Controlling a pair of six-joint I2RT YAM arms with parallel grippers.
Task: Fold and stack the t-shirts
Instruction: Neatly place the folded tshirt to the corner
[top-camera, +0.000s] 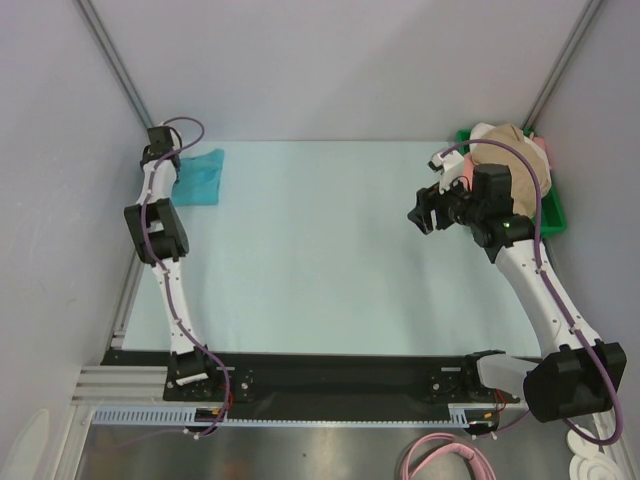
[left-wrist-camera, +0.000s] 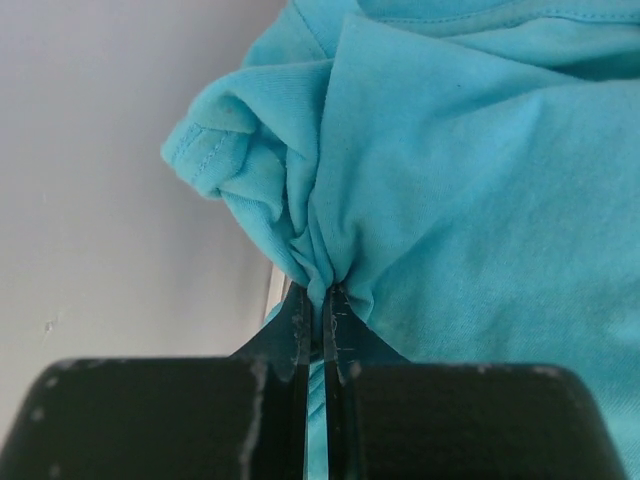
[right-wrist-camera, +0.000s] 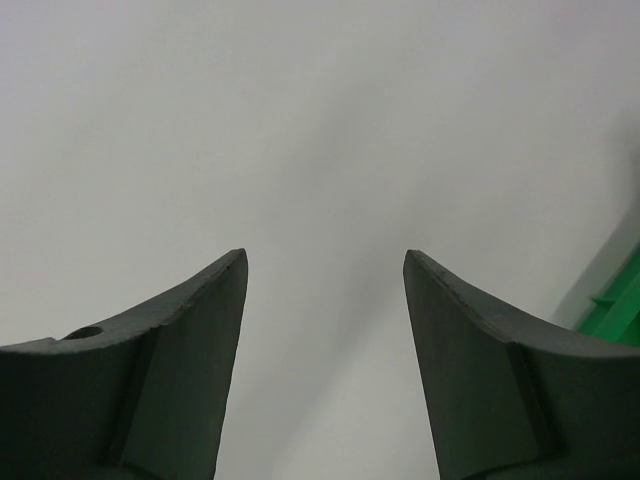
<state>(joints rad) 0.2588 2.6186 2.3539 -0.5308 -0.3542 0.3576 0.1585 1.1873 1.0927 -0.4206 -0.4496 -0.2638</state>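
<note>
The teal t-shirt (top-camera: 200, 176) lies folded at the table's far left corner. My left gripper (top-camera: 162, 152) is at its left edge, shut on a pinch of the teal cloth (left-wrist-camera: 450, 180); the jaws stand almost together with a fold bunched between them (left-wrist-camera: 320, 290). A heap of t-shirts, tan (top-camera: 510, 150) on top with pink (top-camera: 541, 146) and white (top-camera: 483, 131) under it, fills the green tray (top-camera: 548, 218) at the far right. My right gripper (top-camera: 424, 210) is open and empty (right-wrist-camera: 325, 265), held above the table just left of the tray.
Grey walls close the table on the left, back and right. The tray's green edge (right-wrist-camera: 615, 300) shows at the right of the right wrist view. The black base rail (top-camera: 330, 380) runs along the near edge.
</note>
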